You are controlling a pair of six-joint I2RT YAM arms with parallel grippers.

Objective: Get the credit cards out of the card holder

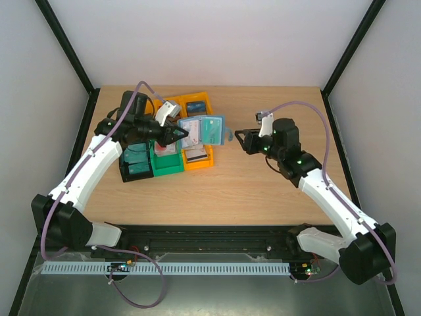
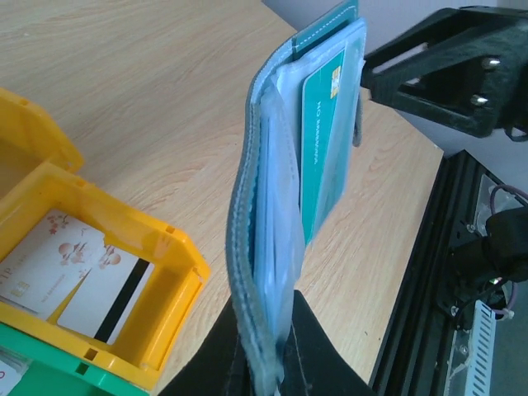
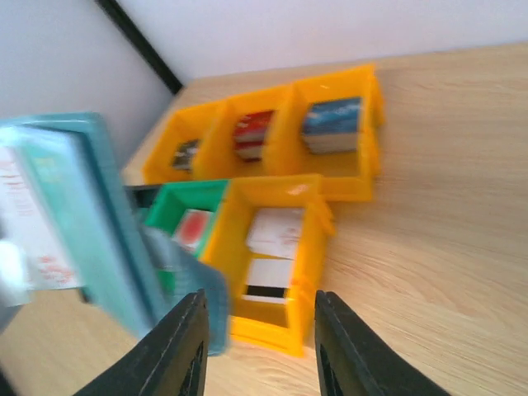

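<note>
My left gripper [image 1: 181, 134] is shut on the outer left edge of the teal-blue card holder [image 1: 205, 129], holding it open above the bins. In the left wrist view the card holder [image 2: 285, 206] stands between my fingers, with a teal card [image 2: 322, 140] in a pale inner sleeve. My right gripper [image 1: 240, 140] is open and empty just right of the holder. In the right wrist view the holder [image 3: 74, 223] is at the left, blurred, its tab [image 3: 198, 305] beside my left finger [image 3: 177, 351]. Two white cards [image 3: 272, 247] lie in an orange bin.
Orange bins [image 1: 197, 158], a green bin [image 1: 166, 159] and black bins [image 1: 135, 164] with cards are clustered at the table's back left. The right wrist view shows a row of orange bins [image 3: 330, 132] holding card stacks. The black front rail [image 2: 429, 272] runs by the table edge.
</note>
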